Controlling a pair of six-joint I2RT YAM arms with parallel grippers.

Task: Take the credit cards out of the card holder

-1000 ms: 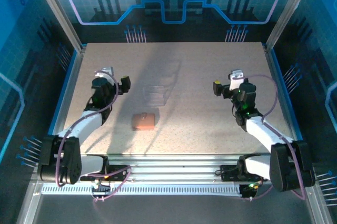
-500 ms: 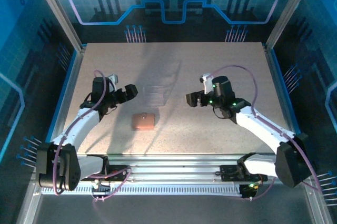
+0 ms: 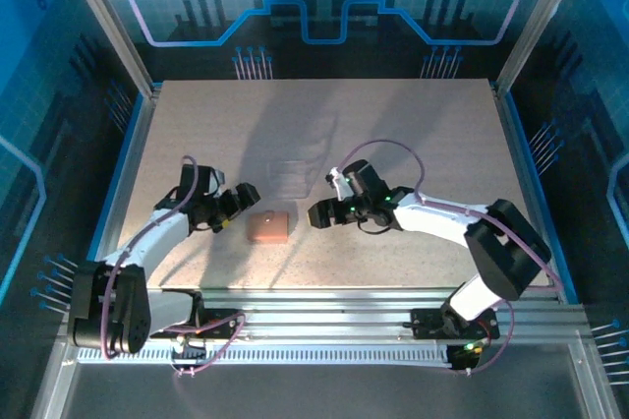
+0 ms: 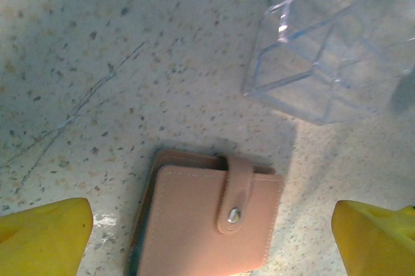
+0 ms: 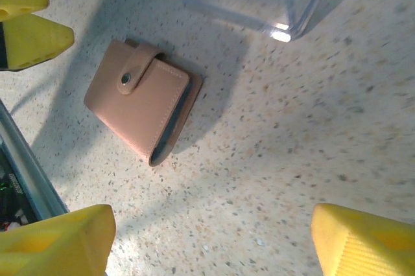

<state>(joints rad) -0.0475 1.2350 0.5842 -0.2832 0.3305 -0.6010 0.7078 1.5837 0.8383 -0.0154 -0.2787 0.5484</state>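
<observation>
The card holder (image 3: pixel 267 227) is lying closed on the speckled table (image 3: pixel 413 134), near its front edge, its strap seemingly snapped shut; the left gripper (image 3: pixel 236 207) is hovering just beside its left edge, jaws spread wide and gripping nothing; the right gripper (image 3: pixel 319 213) is hanging near its right side, fingers likewise apart and empty; a clear tray (image 3: pixel 292 175) is sitting just behind the card holder.

Surface materials and finishes

Card holder (image 4: pixel 211 224): salmon-pink leather-like skin, matt, smooth, stitched along the edges; strap stud (image 4: pixel 234 214) of glossy metal. Tray (image 4: pixel 305 78), at 1 o'clock from it: clear glossy plastic. Counter (image 4: pixel 130 62): speckled stone-look top, smooth, faintly scratched. Right hand (image 5: pixel 207 240) fingertips (image 5: pixel 363 240): yellow plastic, finely ribbed, matt.
</observation>
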